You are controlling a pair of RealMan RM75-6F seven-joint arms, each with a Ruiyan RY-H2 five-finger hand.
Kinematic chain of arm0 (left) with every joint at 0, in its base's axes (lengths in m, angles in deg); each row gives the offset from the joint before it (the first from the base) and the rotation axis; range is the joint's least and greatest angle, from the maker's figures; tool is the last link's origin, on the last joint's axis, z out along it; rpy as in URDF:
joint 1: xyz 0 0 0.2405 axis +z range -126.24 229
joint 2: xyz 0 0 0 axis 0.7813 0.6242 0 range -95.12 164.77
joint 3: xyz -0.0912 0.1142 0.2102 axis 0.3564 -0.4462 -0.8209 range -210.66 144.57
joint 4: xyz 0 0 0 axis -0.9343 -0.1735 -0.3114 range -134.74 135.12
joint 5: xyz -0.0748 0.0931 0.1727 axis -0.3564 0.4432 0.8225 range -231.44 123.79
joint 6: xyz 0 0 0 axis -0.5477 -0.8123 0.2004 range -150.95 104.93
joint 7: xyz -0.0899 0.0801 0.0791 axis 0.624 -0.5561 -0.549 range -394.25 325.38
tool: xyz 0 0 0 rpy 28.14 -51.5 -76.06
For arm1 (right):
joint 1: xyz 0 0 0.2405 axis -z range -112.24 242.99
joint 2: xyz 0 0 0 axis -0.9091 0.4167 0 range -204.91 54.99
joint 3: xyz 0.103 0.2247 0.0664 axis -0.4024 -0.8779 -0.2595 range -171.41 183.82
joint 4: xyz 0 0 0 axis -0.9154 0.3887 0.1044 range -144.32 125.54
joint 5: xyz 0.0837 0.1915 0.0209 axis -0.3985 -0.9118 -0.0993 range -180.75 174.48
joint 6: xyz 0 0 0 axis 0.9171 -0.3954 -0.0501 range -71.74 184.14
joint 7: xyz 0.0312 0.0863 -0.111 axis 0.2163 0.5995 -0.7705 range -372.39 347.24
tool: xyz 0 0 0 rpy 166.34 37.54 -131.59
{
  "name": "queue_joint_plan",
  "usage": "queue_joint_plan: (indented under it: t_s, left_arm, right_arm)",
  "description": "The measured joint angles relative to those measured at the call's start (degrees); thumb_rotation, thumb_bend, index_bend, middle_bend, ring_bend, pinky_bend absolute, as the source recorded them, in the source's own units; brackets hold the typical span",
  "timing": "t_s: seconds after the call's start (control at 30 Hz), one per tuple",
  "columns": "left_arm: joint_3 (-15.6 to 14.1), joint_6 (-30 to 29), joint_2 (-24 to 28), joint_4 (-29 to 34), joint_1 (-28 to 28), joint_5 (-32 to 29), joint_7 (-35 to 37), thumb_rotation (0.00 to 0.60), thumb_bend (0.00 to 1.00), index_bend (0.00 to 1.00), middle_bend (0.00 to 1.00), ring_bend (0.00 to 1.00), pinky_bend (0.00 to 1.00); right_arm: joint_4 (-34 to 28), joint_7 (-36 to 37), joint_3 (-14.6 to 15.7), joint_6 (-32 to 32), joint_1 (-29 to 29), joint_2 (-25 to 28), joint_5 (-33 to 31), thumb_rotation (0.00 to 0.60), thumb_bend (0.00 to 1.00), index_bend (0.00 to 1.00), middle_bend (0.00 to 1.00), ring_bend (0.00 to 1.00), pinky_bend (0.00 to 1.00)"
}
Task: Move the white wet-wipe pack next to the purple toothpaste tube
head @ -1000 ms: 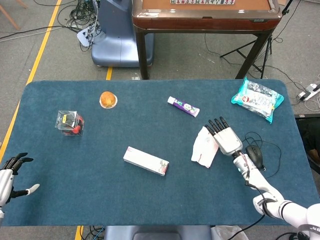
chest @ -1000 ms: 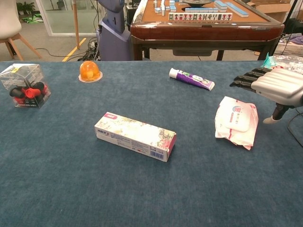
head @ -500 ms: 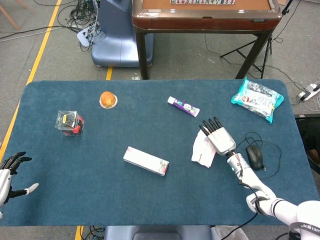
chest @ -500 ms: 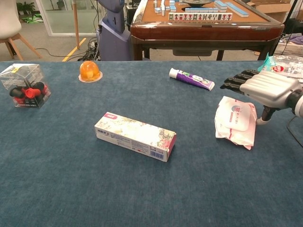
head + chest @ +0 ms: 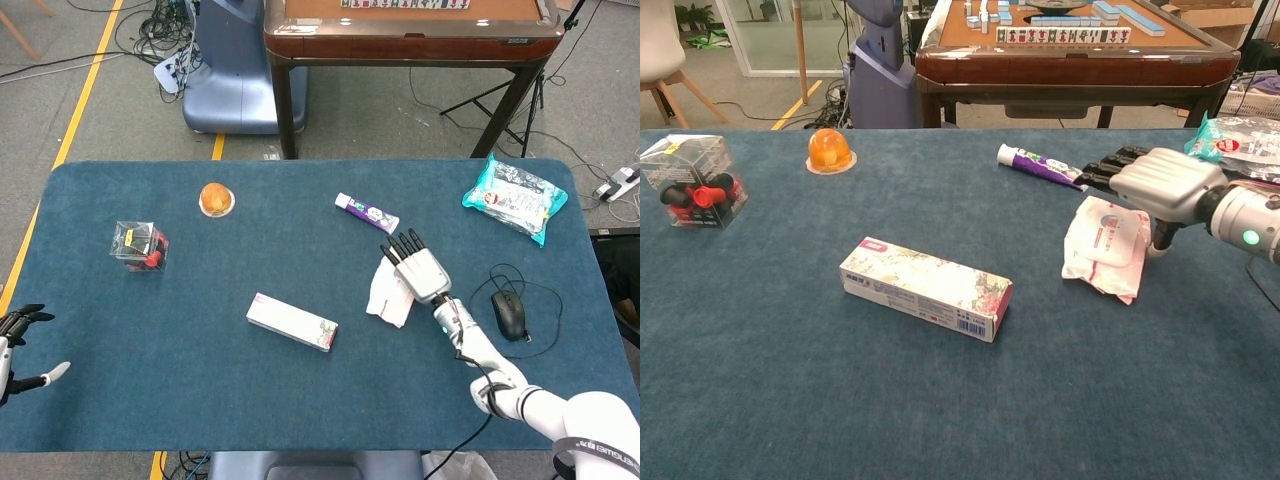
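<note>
Since 1 second ago my right robot hand [image 5: 421, 270] has slid the white wet-wipe pack [image 5: 1102, 245] left, near the purple toothpaste tube [image 5: 367, 213] but apart, fingers flat and spread, gripping nothing. Only the head view shows my open left robot hand [image 5: 14, 345] at the tabletop's [image 5: 300, 390] edge; bare cloth surrounds the tube except at its right end, where my right fingertips are.

a grey floor [image 5: 90, 120] runs behind the blue tabletop [image 5: 200, 400], crossed by a yellow line [image 5: 85, 90] and loose black cables [image 5: 150, 35]. a wooden mahjong table [image 5: 410, 40] on dark legs stands beyond, beside a blue-grey machine base [image 5: 225, 80]. a white chair [image 5: 665, 50] and glass panels [image 5: 765, 35] sit far left.
</note>
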State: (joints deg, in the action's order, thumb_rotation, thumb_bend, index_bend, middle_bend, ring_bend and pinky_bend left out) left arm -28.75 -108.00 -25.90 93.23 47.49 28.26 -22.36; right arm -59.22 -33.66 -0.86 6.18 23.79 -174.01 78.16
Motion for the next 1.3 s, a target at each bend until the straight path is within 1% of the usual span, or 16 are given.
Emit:
queue_joint_plan:
  t_s: [0.17, 0.5, 0.63, 0.9, 1.17, 1.3]
  left_arm:
    - [0.25, 0.07, 0.04, -0.43, 0.08, -0.40, 0.81, 0.600, 0.06, 0.32, 0.23, 0.21, 0.43]
    - [1.03, -0.42, 0.15, -1.41, 0.47, -1.27, 2.88, 0.600, 0.06, 0.33, 0.23, 0.21, 0.43]
    - [1.42, -0.83, 0.12, -1.89, 0.77, -1.86, 3.40, 0.600, 0.06, 0.31, 0.26, 0.22, 0.43]
    - [2.32, -1.93, 1.06, -2.05, 1.86, -3.29, 5.17, 0.600, 0.06, 0.33, 0.27, 0.22, 0.43]
    - [2.87, -2.88, 1.57, -2.16, 2.60, -3.70, 5.78, 0.600, 0.06, 0.32, 0.27, 0.22, 0.43]
    - [3.10, -3.24, 1.83, -1.93, 2.94, -3.88, 5.92, 0.600, 0.06, 0.32, 0.27, 0.22, 0.43]
  right_arm:
    - [2.67, -0.23, -0.41, 1.44, -2.50, -1.75, -0.01, 0.600, 0.00, 0.00, 0.00, 0.00, 0.00]
    - [6.10, 1.25, -1.48, 2.50, -6.33, -5.41, -0.02, 0.600, 0.00, 0.00, 0.00, 0.00, 0.00]
    - [8.10, 1.56, -1.56, 3.13, -7.72, -6.89, 0.10, 0.600, 0.00, 0.00, 0.00, 0.00, 0.00]
    - [13.55, 2.64, -1.74, 4.32, -10.15, -10.35, 0.19, 0.600, 0.00, 0.00, 0.00, 0.00, 0.00]
    - [19.50, 4.81, -1.94, 5.26, -13.26, -13.87, 0.56, 0.600, 0.00, 0.00, 0.00, 0.00, 0.00]
    - [21.00, 6.31, -1.87, 4.77, -14.15, -14.69, 1.00, 0.600, 0.00, 0.00, 0.00, 0.00, 0.00]
